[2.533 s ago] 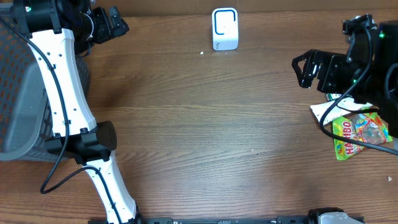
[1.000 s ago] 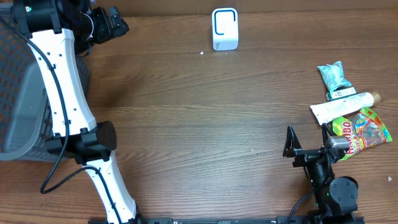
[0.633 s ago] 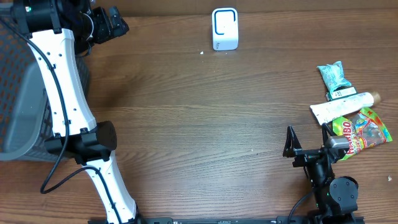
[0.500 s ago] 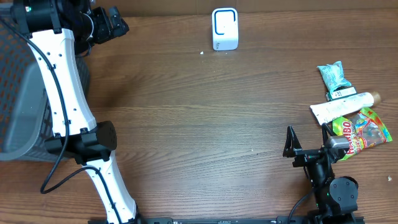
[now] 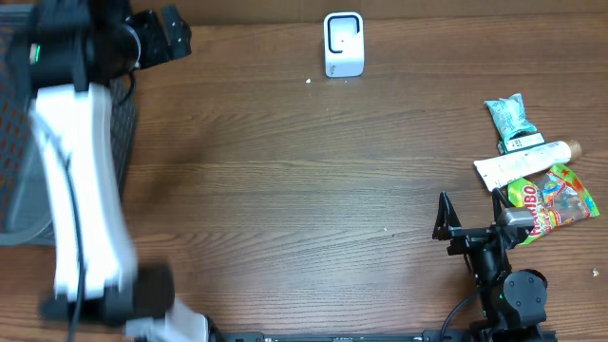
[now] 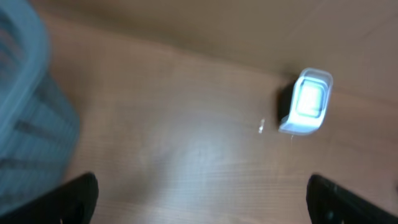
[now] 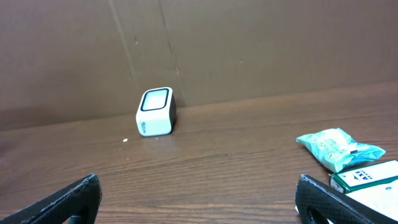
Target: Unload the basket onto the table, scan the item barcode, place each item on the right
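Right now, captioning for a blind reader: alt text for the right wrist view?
A white barcode scanner stands on a wooden table before a brown wall. A teal packet lies at right; open black fingers frame the bottom corners.

L arm point(image 5: 71, 190) motion-blurred overhead. L wrist view soft: scanner point(image 6: 306, 101) fuzzy, basket point(image 6: 28, 112) cut by left edge. White pack point(image 7: 368, 176) cropped btm-right.

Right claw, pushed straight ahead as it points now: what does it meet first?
Probably nothing soon: the right claw points along bare table between the barcode scanner and the teal packet, toward the brown back wall; depth is unclear.
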Tool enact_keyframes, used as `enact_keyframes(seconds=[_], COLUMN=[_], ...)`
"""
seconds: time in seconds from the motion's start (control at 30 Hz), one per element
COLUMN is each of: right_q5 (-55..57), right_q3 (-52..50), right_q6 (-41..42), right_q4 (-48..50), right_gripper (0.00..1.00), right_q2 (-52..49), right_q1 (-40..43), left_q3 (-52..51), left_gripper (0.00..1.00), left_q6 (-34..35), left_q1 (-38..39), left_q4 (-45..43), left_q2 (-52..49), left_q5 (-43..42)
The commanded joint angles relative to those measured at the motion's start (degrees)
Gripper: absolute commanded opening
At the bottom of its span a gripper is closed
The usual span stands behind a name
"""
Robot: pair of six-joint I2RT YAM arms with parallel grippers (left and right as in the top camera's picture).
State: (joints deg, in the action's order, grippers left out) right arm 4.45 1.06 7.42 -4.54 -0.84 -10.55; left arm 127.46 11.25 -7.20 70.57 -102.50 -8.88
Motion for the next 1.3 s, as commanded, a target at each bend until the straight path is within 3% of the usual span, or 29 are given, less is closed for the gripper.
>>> enact_keyframes(seconds=[0.0, 0.23, 0.33, 0.5, 0.87, 1.07, 1.27], right_q5=[0.44, 0.44, 0.44, 0.44, 0.44, 0.42, 0.44], right_q3=[-0.59, -0.59, -0.59, -0.59, -0.59, -0.59, -0.59], right_q6=[-0.20, -0.20, -0.20, -0.20, -0.20, -0.20, -0.20], right_q4=[0.22, 0.20, 0.22, 0.22, 0.20, 0.22, 0.22], right_gripper=[1.00, 1.00, 1.00, 1.00, 1.00, 1.00, 1.00], right_q2=[0.55, 0.57, 0.57, 0.55, 0.57, 0.55, 0.55], right_q1=[-0.22, -0.22, -0.22, -0.22, -0.22, -0.22, -0.22], left_q3=[-20.68, -62.49, -79.97, -100.00, -121.31, -126.53, -127.19], left_gripper=[1.00, 1.00, 1.00, 1.00, 1.00, 1.00, 1.00], left_q6=[-4.07, -9.60, -9.57, -9.57, -17.03, -21.31, -20.41], left_q1=[0.04, 0.00, -0.07, -0.28, 0.87, 1.73, 4.52], left_q4=[-10.16, -35.89, -44.30, -53.20, -67.82, -67.89, -66.45], left_q2=[19.67, 51.52, 65.51, 81.53, 95.56, 100.45, 102.36], left_q5=[2.08, 2.64, 4.07, 4.59, 4.90, 5.03, 5.07])
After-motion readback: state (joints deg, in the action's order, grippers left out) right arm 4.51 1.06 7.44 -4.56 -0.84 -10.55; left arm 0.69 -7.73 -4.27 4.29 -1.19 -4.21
